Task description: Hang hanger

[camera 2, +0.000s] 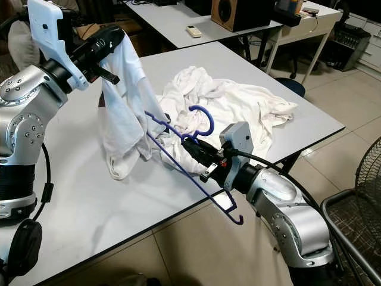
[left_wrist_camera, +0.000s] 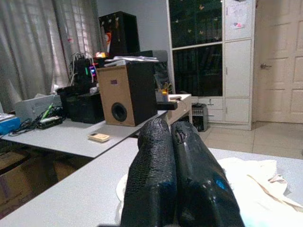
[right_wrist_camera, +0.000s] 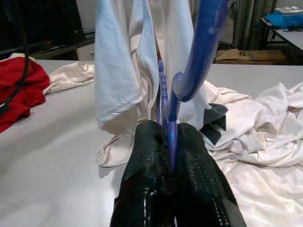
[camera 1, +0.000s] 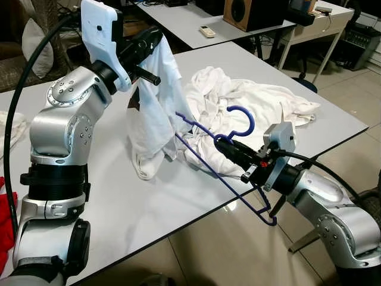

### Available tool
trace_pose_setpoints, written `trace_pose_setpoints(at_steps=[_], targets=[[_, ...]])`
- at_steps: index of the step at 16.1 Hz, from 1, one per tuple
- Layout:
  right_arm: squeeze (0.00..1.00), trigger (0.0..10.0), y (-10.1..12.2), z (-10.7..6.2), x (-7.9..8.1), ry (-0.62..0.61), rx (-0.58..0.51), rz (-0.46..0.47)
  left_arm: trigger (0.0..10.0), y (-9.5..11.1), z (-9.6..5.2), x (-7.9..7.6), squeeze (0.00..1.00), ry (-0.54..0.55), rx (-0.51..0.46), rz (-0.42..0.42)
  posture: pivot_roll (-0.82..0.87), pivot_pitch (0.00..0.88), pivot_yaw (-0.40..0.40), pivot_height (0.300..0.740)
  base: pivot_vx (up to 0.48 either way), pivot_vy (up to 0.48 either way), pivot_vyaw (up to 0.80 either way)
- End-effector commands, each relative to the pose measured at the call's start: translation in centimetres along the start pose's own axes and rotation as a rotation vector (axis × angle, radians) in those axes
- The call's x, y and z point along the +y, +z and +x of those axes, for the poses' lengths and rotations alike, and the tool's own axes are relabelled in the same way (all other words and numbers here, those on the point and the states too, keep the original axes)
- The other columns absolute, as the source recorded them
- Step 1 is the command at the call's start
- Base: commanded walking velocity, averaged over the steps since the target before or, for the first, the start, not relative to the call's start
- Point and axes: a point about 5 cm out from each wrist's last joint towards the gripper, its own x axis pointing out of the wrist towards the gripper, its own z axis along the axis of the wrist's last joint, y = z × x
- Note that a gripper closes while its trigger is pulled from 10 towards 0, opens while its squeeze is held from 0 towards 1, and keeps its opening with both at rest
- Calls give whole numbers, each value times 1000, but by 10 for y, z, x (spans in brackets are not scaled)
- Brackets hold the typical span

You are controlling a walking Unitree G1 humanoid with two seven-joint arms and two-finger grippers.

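My left gripper [camera 1: 153,39] is raised above the table, shut on the top of a white shirt [camera 1: 152,107] that hangs down to the tabletop. My right gripper [camera 1: 221,143] reaches in from the right, shut on the neck of a blue wire hanger [camera 1: 221,177] just below its hook [camera 1: 245,117]. One end of the hanger pokes into the hanging shirt; the other end juts past the table's front edge. In the right wrist view, the hanger [right_wrist_camera: 166,101] stands between the shut fingers [right_wrist_camera: 149,161] in front of the shirt [right_wrist_camera: 125,71].
A pile of white clothes [camera 1: 250,101] lies on the white table [camera 1: 119,196] behind the hanger. Red cloth [camera 1: 5,226] lies at the far left. A second table behind carries a speaker [camera 1: 250,12] and a remote [camera 1: 206,31]. A fan stands on the floor at right.
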Motion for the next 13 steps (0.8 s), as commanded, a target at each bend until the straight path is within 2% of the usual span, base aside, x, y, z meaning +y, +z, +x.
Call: trace_pose_setpoints(at_steps=[1,5,7,11,13], targets=[[0,10000,-1,3,-5,-42,11,2,0,15,0,-3,0,-28,-41,17,-108,0,21,740,0,0,0],[0,10000,-9,9,-11,-88,44,26,0,30,-3,-3,0,-53,-88,1,-100,0,12,740,0,0,0],[0,10000,-20,14,-7,-53,100,42,0,42,-4,-8,0,-107,-147,-38,-92,0,7,740,0,0,0],[0,10000,-33,15,-9,-70,188,53,0,54,-5,-10,0,-134,-211,-91,-90,0,3,740,0,0,0],[0,10000,-35,17,-25,-204,191,82,0,56,-7,-9,0,-143,-221,-112,-91,0,2,740,0,0,0]])
